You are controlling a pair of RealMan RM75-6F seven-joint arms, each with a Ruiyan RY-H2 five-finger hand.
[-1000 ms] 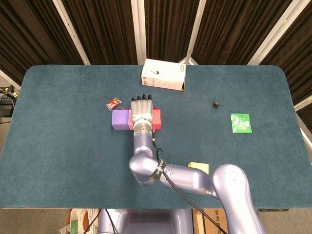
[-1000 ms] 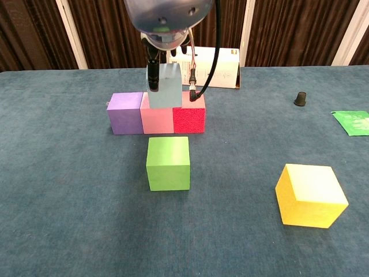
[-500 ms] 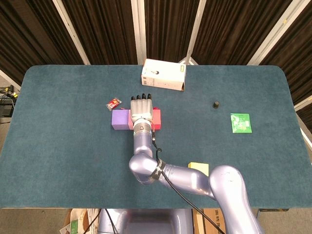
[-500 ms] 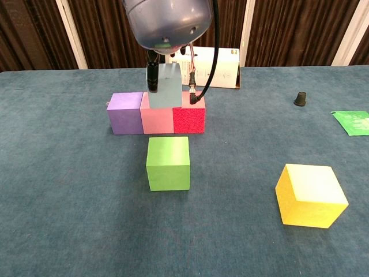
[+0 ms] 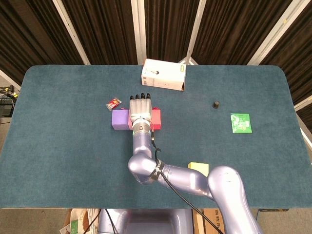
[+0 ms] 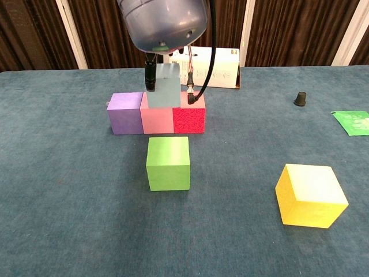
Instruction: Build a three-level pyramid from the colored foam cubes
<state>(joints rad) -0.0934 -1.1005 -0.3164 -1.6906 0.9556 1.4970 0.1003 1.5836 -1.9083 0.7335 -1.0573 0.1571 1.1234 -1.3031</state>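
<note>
Looking down from the head view: base row laid near the table (image 5: pixel 58 97) middle, purple cube (image 5: pixel 118 119) at the left end, red cube (image 5: pixel 157 118) at the right, the pink one between them hidden under the right hand (image 5: pixel 140 110). Arm reaching forward from the lower right, forearm running straight up to the row, palm down, fingertips pointing at the white box (image 5: pixel 163 74) behind. Yellow cube (image 5: pixel 199 167) peeking out beside the upper arm, well apart from the row. Left hand nowhere to be seen. Also about: small red wrapper (image 5: pixel 113 103), black knob (image 5: pixel 215 104), green packet (image 5: pixel 241 123).

Turning to the chest view: level 1 done, judged from 3 cubes touching in a line, purple (image 6: pixel 125 112), pink cube (image 6: pixel 158 120), red (image 6: pixel 189 119). Grey-blue cube (image 6: pixel 163 92) gripped between dark fingers (image 6: pixel 150 75) at its left side and more behind its right, sitting on or just above the pink and red cubes; contact hard to tell. Level 2 therefore only begun. Left to do, by estimate: release this cube, add 1 more beside it, then cap with 1. Green cube (image 6: pixel 168 163) waits in front of the row, yellow (image 6: pixel 310 195) off to the right.
</note>
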